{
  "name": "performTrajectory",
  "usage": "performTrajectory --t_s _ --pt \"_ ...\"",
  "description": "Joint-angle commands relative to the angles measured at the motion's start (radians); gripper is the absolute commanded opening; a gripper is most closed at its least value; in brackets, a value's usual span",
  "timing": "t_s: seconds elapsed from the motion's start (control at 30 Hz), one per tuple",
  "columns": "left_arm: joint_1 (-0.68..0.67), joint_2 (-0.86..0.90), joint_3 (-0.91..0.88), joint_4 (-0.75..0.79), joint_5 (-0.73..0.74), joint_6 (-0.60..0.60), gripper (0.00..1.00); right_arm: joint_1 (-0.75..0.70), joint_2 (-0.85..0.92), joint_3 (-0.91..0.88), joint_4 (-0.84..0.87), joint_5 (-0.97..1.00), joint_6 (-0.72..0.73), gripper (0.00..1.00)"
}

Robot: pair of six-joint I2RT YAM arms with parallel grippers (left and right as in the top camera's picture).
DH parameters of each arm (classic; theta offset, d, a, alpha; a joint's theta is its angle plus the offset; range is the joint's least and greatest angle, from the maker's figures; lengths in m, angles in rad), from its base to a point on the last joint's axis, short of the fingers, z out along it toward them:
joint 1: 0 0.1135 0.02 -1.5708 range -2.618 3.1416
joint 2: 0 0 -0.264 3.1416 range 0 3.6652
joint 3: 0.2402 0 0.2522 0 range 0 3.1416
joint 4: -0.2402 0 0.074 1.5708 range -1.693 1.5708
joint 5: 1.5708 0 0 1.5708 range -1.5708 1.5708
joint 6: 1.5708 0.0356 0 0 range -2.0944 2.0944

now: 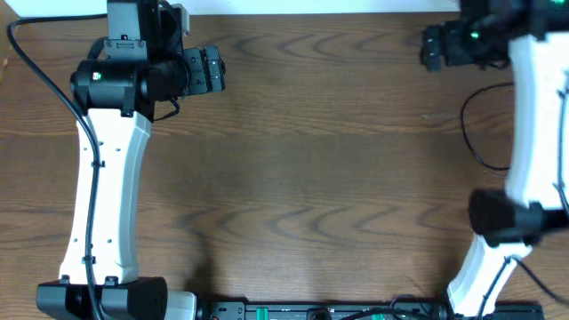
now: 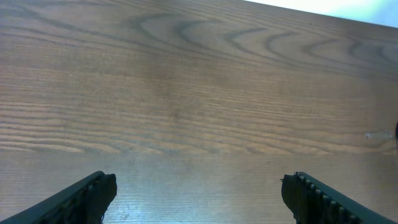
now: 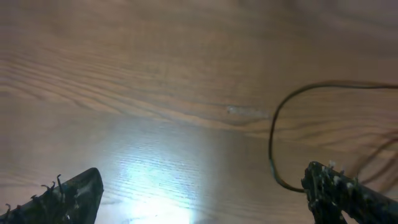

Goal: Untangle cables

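Note:
No white cable shows in any view. A thin black cord [image 1: 466,124] lies in an open loop on the table beside the right arm. Both its ends run behind the arm, so I cannot tell whether it is a task cable or the arm's own lead. It also shows in the right wrist view [image 3: 272,140], curving close to the right finger. My right gripper [image 3: 202,190] is open and empty over bare wood at the far right [image 1: 432,46]. My left gripper [image 2: 199,190] is open and empty over bare wood at the far left [image 1: 216,71].
The wooden table [image 1: 311,178] fills the views. A thicker black lead [image 1: 40,67] runs along the left arm. The arm bases and a dark rail [image 1: 320,311] sit at the near edge. A pale wall strip [image 2: 348,7] marks the far edge.

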Motion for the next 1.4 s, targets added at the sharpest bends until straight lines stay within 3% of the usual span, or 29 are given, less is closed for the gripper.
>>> performTrajectory --t_s 0.0,0.3,1.13,1.37 --pt "0.0 0.002 0.006 -0.005 -0.013 0.016 0.91 0.006 -0.1 0.008 -0.008 -0.003 -0.014 0.99" --pt "0.0 0.002 0.006 -0.005 -0.013 0.016 0.92 0.006 -0.22 0.008 -0.01 -0.003 -0.014 0.99" --pt "0.0 0.002 0.006 -0.005 -0.013 0.017 0.92 0.056 -0.235 0.008 -0.012 -0.002 -0.014 0.99" --pt "0.0 0.002 0.006 -0.005 -0.013 0.016 0.92 0.183 -0.29 0.008 -0.009 0.238 -0.021 0.99"
